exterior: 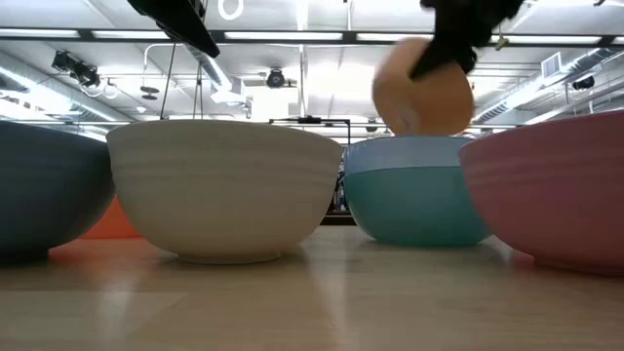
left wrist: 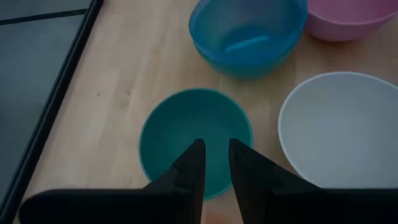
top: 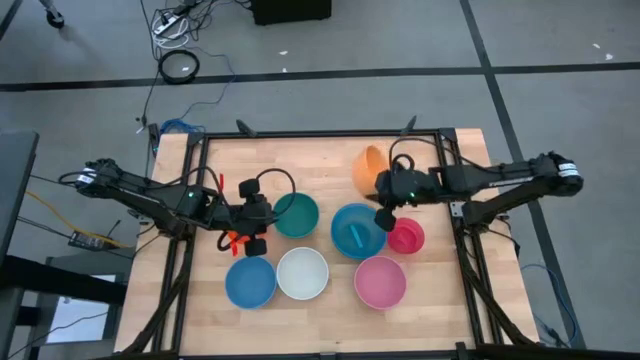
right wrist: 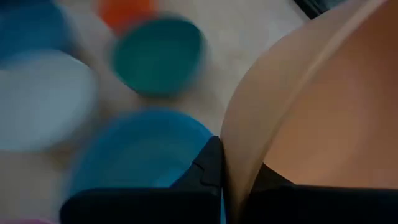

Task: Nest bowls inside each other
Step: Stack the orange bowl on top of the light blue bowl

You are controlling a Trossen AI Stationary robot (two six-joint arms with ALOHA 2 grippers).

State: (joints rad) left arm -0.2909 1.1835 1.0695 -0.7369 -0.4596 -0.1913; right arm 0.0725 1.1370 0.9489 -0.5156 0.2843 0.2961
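Orange bowl [top: 367, 165] up off the wood, its rim pinched tight in my right gripper [top: 383, 215], tilted above the light blue bowl [top: 357, 230]. Pink bowl [top: 380, 282], white bowl [top: 302, 273] and blue bowl [top: 250, 282] line the front. My left gripper [top: 253, 217] hovers beside the teal bowl [top: 296, 215], fingers [left wrist: 189, 171] narrowly parted, holding nothing. Small magenta bowl [top: 408, 236] sits beside the light blue.

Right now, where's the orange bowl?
The orange bowl is off the table, tilted, pinched at its rim by the right gripper. In the high view it sits right of centre, just behind the light blue bowl.
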